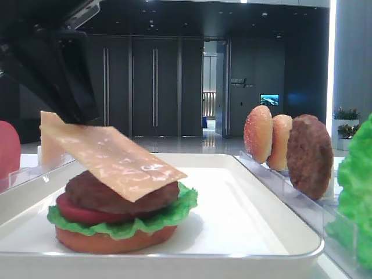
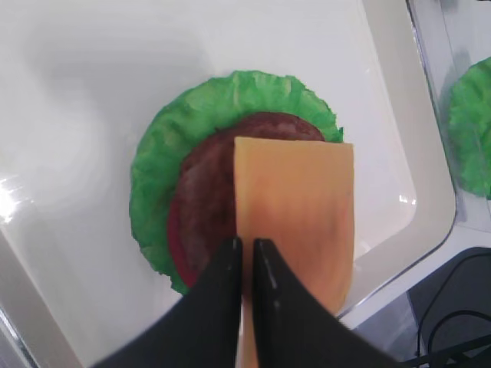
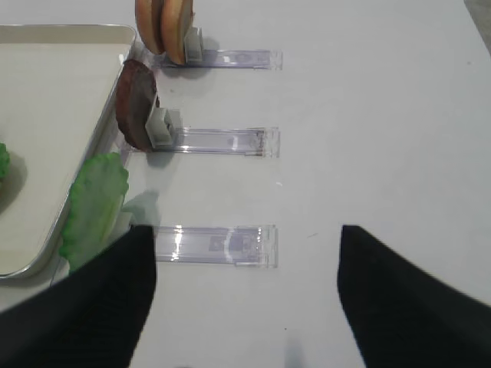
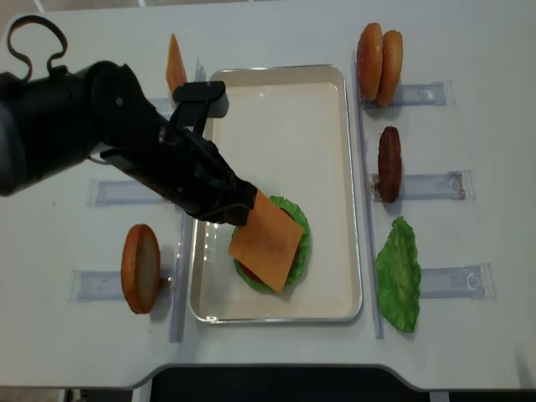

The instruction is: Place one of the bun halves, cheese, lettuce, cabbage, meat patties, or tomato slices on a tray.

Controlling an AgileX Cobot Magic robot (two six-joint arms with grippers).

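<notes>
Cheese (image 4: pixel 265 238) is gripped at one edge by the left gripper (image 2: pixel 245 257), whose jaws are closed nearly together on the slice. The slice slants down from the jaws, its lower part resting on the meat patty (image 1: pixel 119 195) at the top of the stack. That stack (bun base, lettuce (image 2: pixel 157 165), tomato, patty) sits on the tray (image 4: pixel 276 100). A second cheese slice (image 4: pixel 174 63) stands in a rack left of the tray. Right of the tray, on the counter (image 3: pixel 383 138), racks hold two bun halves (image 4: pixel 378 54), a spare patty (image 4: pixel 389 163) and a spare lettuce leaf (image 4: pixel 399 272). The right gripper (image 3: pixel 245 291) hangs over the counter with jaws spread wide, holding nothing.
</notes>
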